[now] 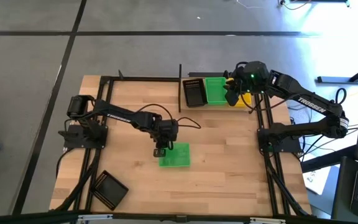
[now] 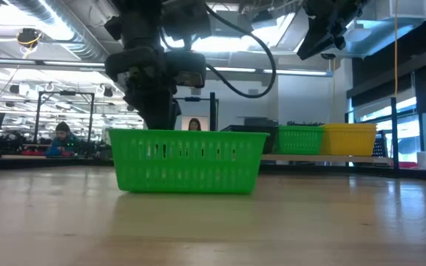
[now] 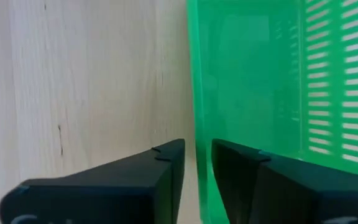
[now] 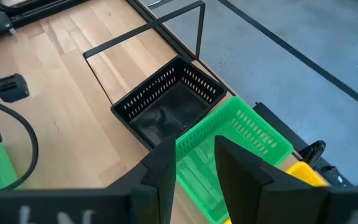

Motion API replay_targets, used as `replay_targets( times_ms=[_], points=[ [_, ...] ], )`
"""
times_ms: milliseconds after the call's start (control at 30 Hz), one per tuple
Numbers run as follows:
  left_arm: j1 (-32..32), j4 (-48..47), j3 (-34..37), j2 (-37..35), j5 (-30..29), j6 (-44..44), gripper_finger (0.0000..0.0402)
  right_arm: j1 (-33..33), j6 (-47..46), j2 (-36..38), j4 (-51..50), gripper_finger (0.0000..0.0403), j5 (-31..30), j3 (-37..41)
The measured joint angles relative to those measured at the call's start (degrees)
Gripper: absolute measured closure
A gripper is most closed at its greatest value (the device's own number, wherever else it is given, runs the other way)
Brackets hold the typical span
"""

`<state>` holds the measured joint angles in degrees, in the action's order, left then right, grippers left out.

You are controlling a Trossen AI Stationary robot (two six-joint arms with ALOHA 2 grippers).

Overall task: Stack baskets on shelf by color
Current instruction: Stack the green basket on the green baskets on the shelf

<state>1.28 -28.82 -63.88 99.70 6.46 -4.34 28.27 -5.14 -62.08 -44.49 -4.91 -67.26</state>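
A green basket (image 1: 176, 156) (image 2: 187, 161) stands flat on its bottom in the middle of the table. My left gripper (image 1: 162, 151) (image 3: 197, 155) is at its left wall, one finger on each side, pointing down. At the far edge, the shelf (image 2: 309, 157) carries a black basket (image 1: 194, 93) (image 4: 166, 106), a green basket (image 1: 215, 91) (image 4: 235, 140) and a yellow basket (image 1: 242, 99) (image 2: 350, 138) side by side. My right gripper (image 1: 232, 96) (image 4: 196, 149) hangs open above the shelf's green basket, touching nothing. Another black basket (image 1: 108, 188) lies at the table's near left corner. My left gripper has the green basket's left wall (image 3: 194, 124) between its two fingers, one finger (image 3: 241, 168) inside the basket and one (image 3: 163, 168) outside. The fingers come from above, pointing down. The basket rests level on the table with its bottom (image 2: 187, 191) down.
Thin black posts (image 1: 180, 87) frame the shelf, and black rails (image 1: 95, 158) run along the table's left and right sides. Bare tabletop (image 1: 229, 168) lies to the right of and in front of the middle basket. People sit in the room beyond the table (image 2: 63, 140).
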Motion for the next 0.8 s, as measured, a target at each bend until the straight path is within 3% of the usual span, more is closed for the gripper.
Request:
replay_targets(
  times_ms=[267,433,567,800],
  points=[
    [-1.1,-2.6,0.0,-1.6,0.0,-1.6,0.0327,0.0,1.5,0.0,0.1,0.0293,0.5,0.0],
    [-1.4,-3.5,-0.3,-4.3,-1.7,-1.6,0.0327,0.0,3.9,0.4,0.1,0.0293,3.8,0.0],
    [-1.4,-4.8,-0.4,-8.5,-7.8,-1.6,0.0327,-0.9,4.7,0.9,0.2,0.0293,6.8,0.0],
    [-2.5,-5.1,-0.5,-18.2,-26.1,-4.7,0.0327,-7.8,6.8,0.3,1.9,0.0293,12.2,0.0]
  ],
)
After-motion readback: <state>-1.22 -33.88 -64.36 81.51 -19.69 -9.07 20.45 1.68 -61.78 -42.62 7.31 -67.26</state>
